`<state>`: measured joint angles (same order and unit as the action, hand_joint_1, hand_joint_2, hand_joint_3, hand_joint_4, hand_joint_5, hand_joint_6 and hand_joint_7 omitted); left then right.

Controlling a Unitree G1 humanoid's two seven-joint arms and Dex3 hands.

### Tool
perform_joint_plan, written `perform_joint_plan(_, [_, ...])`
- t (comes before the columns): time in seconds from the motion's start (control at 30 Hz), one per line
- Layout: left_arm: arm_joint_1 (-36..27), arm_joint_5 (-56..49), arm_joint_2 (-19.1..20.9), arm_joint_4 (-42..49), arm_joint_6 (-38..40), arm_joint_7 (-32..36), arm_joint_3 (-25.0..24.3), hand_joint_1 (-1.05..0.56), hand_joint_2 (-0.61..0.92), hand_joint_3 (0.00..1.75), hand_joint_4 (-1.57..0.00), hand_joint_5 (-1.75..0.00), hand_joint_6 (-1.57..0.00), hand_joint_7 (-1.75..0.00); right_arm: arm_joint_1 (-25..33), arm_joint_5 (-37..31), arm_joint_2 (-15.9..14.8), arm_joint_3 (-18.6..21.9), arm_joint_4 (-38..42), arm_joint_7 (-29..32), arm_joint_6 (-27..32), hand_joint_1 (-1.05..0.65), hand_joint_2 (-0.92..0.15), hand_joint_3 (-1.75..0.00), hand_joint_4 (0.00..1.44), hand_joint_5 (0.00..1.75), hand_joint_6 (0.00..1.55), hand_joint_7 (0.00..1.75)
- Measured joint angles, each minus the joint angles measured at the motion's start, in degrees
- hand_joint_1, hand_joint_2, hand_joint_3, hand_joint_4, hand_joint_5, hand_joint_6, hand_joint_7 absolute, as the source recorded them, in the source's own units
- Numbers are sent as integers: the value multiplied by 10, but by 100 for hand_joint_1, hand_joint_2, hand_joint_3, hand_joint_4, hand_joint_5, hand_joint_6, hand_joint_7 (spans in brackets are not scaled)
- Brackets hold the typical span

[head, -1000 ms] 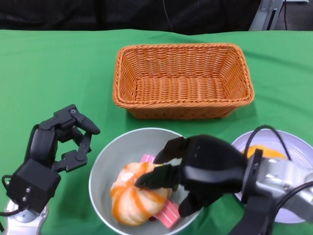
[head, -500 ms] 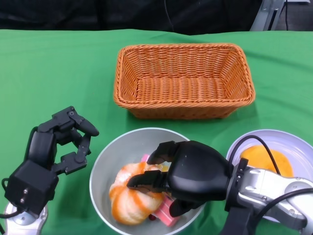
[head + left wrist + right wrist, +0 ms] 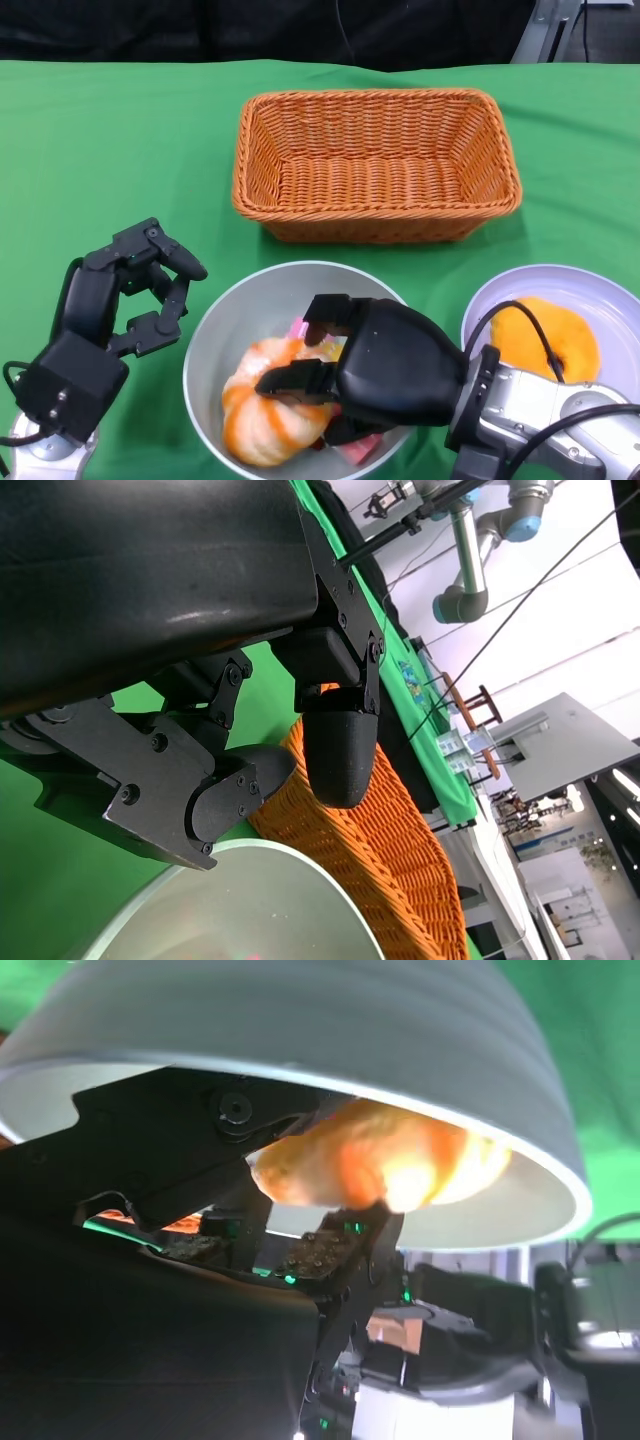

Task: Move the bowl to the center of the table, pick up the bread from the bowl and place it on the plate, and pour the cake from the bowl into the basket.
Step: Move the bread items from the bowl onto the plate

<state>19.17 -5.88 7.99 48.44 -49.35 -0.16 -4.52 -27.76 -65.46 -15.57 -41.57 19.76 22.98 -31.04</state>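
1. Bowl [image 3: 225,330], grey-white, sits on the green table [image 3: 110,150] near its front edge, about mid-width, just in front of the basket [image 3: 375,165] w/ a strip of cloth between them.
2. Bread [image 3: 262,415], round w/ orange stripes, lies in the bowl's front-left part. The right wrist view shows it [image 3: 385,1155] glowing orange inside the bowl rim [image 3: 545,1150].
3. Cake [image 3: 298,327]: only a pink-and-white bit shows behind the bread, plus another bit under the hand near the bowl's front; the rest is hidden.
4. Right hand [image 3: 365,365] reaches into the bowl from the right. Fingers [image 3: 295,380] are wrapped over and against the bread, one across its top, others at its right side, and the hand is closing on the bread. Bread looks to be resting in the bowl, not lifted.
5. Left hand [image 3: 115,305] is just left of the bowl, near the front-left edge, not touching it. Fingers nearly closed, curved, nothing between them. The left wrist view shows its fingertips [image 3: 338,750] over the bowl rim [image 3: 300,865] w/ the basket [image 3: 400,850] beyond.
6. Plate [image 3: 610,300], pale lilac, at the front-right corner, carries a yellow-orange round item [image 3: 555,335]; the right forearm crosses its front part.
7. Basket is orange wicker, rectangular, toward the table's back edge, mid-width.
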Motion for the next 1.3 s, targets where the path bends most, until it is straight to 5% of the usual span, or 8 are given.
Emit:
perform_joint_plan(0.73, [0,-7,1,12,-13,16,0,-2,59,106,-82,-158,-78,-135,-25,4,31,-8,102,124,-32,-30,-92,-6,72,146,86,65])
perform_joint_plan(0.97, [0,15,1,12,-13,-3,0,-3,61,105,-78,-157,-74,-135,-35,28,30,0,106,112,-45,-33,-92,-6,61,167,58,122])
perform_joint_plan(1.17, [2,23,2,24,-13,-21,0,-4,64,100,-79,-159,-72,-134,-42,32,25,6,106,117,-51,-33,-87,-2,58,166,54,125])
perform_joint_plan(1.3, [3,30,2,27,-11,-27,-1,-3,66,96,-79,-164,-73,-133,-49,50,17,25,105,123,-61,-32,-92,-20,57,167,51,126])
